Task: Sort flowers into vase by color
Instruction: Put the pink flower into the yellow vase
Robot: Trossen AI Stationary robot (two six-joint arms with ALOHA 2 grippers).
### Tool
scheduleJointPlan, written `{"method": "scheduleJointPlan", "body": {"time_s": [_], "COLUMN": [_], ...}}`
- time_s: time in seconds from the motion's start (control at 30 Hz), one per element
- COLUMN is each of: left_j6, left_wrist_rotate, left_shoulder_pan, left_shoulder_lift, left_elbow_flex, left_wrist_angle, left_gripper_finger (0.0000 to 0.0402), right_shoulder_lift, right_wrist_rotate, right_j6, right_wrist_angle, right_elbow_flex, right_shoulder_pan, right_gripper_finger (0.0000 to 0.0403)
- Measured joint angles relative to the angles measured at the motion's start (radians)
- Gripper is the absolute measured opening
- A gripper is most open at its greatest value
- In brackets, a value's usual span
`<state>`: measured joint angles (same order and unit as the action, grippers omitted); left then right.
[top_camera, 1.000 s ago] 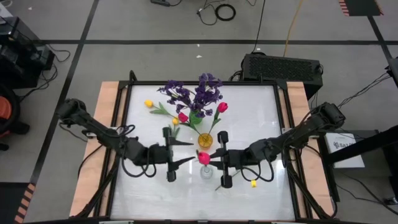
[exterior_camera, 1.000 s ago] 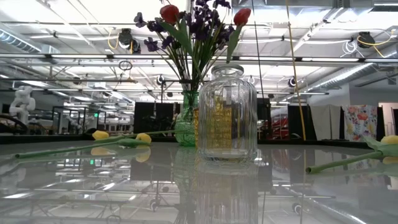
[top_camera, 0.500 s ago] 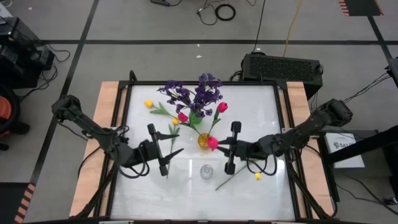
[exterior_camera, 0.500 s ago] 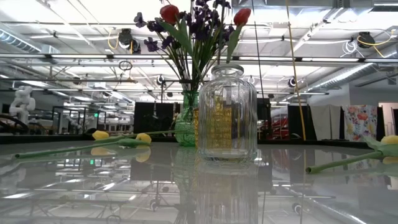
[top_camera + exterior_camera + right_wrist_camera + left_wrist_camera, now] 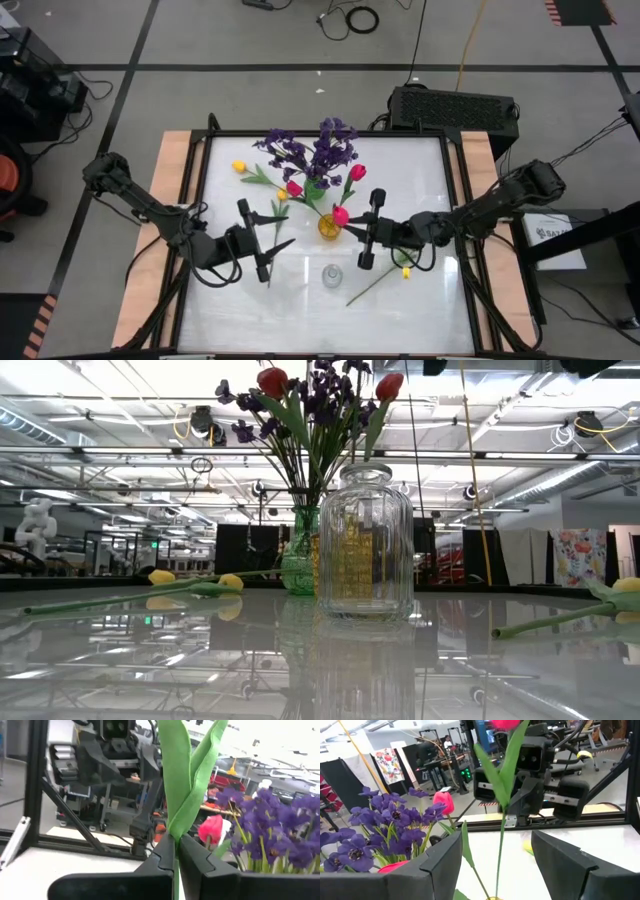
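Pink-red tulip (image 5: 341,215) sits in my right gripper (image 5: 366,232), fingers pinched tight on its green stem; the right wrist view shows the leaves (image 5: 185,775) rising straight out from between my fingertips. The bloom hangs just beside the amber vase (image 5: 329,227), over its rim or v. near it, can't tell which. My left gripper (image 5: 272,242) waits across the amber vase from it, spread wide w/ nothing in it, on the table's (image 5: 420,300) left-centre. Behind the amber vase the green vase (image 5: 298,565) holds purple sprigs (image 5: 318,152); 2 pink-red tulips (image 5: 357,172) stand in the amber one. Clear jar (image 5: 365,545) stands empty toward the front. 2 yellow tulips (image 5: 239,167) lie flat at back-left, apart from every vase; 1 more yellow tulip (image 5: 407,271) lies at front-right, below my right arm.
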<state>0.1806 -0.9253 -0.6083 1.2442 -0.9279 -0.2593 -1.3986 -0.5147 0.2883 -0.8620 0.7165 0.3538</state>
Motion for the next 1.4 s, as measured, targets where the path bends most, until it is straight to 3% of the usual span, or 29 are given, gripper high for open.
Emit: {"method": "scheduleJointPlan", "body": {"time_s": [0.4,1.4], "left_j6": [0.002,0.009], "left_wrist_rotate": [0.000,0.001], "left_shoulder_pan": [0.000,0.000], "left_shoulder_lift": [0.000,0.000], "left_elbow_flex": [0.000,0.000], "left_wrist_angle": [0.000,0.007], "left_gripper_finger": [0.0244,0.0244], "right_shoulder_lift": [-0.059,-0.061], "right_wrist_rotate": [0.008,0.049], "right_j6": [-0.006,-0.016], "right_wrist_angle": [-0.040,0.036], "right_elbow_flex": [0.000,0.000], "right_shoulder_pan": [-0.022,-0.054], "right_gripper_finger": [0.0000,0.0000]}}
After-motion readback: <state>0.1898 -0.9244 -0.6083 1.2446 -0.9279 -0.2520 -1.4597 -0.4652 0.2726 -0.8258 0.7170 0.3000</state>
